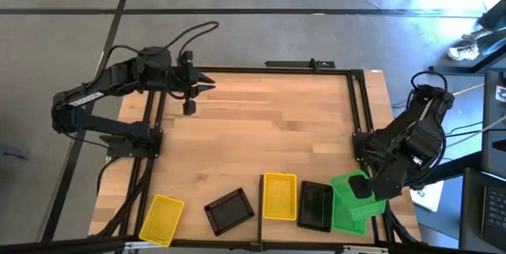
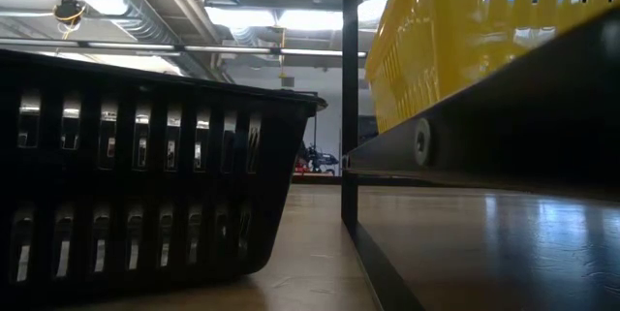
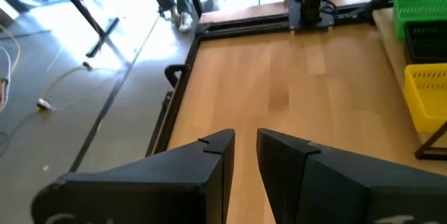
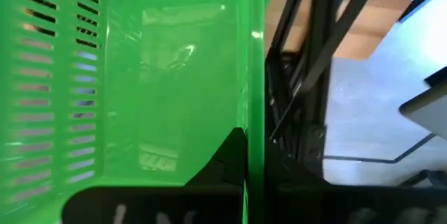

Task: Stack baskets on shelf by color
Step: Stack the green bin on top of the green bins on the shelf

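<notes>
My right gripper (image 1: 366,188) is at the table's near right corner, shut on a green basket (image 1: 349,206), which fills the right wrist view (image 4: 154,84). To its left, along the near edge, stand a black basket (image 1: 316,205), a yellow basket (image 1: 279,196), another black one (image 1: 229,210) and another yellow one (image 1: 162,219). In the low view a yellow basket (image 2: 484,30) sits on the shelf (image 2: 504,137), and a black basket (image 2: 145,175) rests on the tabletop. My left gripper (image 1: 204,86) hovers over the far left corner, its fingers (image 3: 209,175) a narrow gap apart, touching nothing. My right gripper holds the green basket by one side wall (image 4: 255,91), at its rim. One finger (image 4: 230,155) is inside the basket, and the other is outside, in plain view beside the wall. The fingers come from above, slanting from the table's right. The high view shows the basket tilted.
A black upright bar (image 1: 261,197) stands left of the middle yellow basket, and a post (image 2: 349,98) carries the shelf in the low view. A black frame (image 1: 357,111) runs along the table's right edge. Bare wood (image 1: 269,127) fills the table's middle.
</notes>
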Robot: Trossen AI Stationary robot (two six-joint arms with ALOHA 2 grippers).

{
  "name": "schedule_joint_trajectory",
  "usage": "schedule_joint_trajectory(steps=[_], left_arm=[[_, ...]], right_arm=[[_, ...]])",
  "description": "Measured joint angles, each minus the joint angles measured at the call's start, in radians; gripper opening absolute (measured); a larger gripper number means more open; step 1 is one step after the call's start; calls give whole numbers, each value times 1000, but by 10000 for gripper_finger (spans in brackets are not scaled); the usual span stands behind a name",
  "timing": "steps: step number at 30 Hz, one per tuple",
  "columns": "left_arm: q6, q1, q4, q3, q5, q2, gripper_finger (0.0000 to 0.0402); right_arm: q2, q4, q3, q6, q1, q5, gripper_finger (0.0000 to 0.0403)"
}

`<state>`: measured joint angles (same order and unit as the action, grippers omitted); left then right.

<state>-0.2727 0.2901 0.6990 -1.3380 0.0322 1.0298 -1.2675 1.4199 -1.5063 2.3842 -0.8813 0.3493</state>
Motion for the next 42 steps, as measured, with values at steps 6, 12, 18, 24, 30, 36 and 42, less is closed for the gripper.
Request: schedule_joint_trajectory(steps=[6, 12, 18, 24, 30, 36, 42], left_arm=[[-18, 0, 2, 0, 0, 5, 55], [-26, 0, 3, 0, 0, 7, 55], [-25, 0, 3, 0, 0, 7, 55], [-25, 0, 3, 0, 0, 7, 55], [-21, 0, 3, 0, 0, 7, 55], [-19, 0, 3, 0, 0, 7, 55], [-19, 0, 3, 0, 0, 7, 55]], right_arm=[[-21, 82, 48, 21, 0, 38, 0], [-33, 40, 64, 23, 0, 51, 0], [-55, 36, 64, 24, 0, 53, 0], [-86, 34, 65, 24, 0, 53, 0], [-103, 27, 65, 23, 0, 53, 0], [-108, 24, 65, 20, 0, 44, 0], [-108, 24, 65, 19, 0, 38, 0]])
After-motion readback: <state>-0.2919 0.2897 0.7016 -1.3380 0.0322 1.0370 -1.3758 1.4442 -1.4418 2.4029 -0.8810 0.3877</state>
